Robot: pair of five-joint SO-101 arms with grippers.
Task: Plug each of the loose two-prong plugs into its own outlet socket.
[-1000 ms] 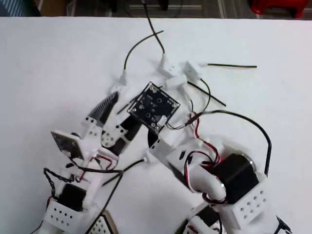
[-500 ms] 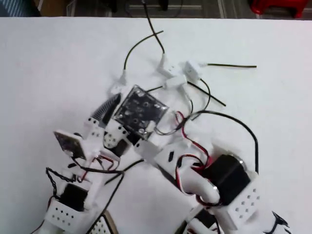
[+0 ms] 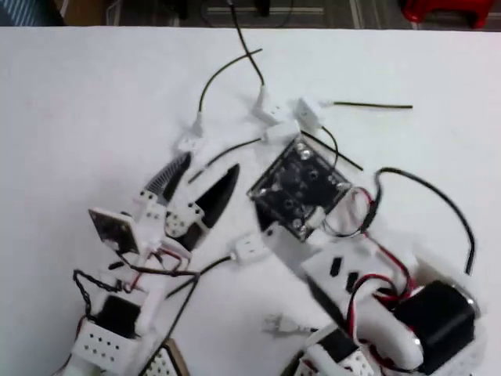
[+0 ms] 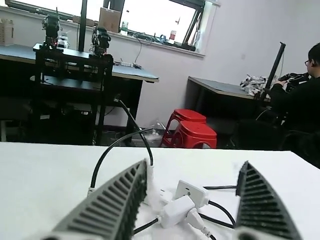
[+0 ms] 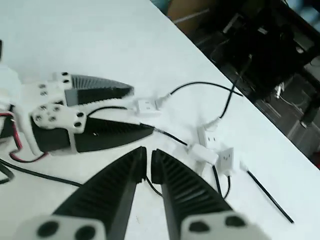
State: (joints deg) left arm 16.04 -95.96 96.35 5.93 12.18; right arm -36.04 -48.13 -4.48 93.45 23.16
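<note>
White sockets [image 3: 307, 112] cluster upper middle on the tabletop [image 3: 94, 94]; one plug [image 3: 280, 323] lies at the bottom. Left hand [image 3: 212, 160] gapes wide, empty; right hand [image 5: 149, 151] is closed to a slit, empty. Best grip a plug squarely, prongs level with the slots. Desks and red stools [image 4: 192, 131] stand behind.

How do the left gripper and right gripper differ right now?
The left gripper has its fingers spread wide; the right gripper has them nearly together. A black cable lies between the left gripper's fingers, nothing between the right gripper's. Both have dark ribbed fingers and grip nothing.
</note>
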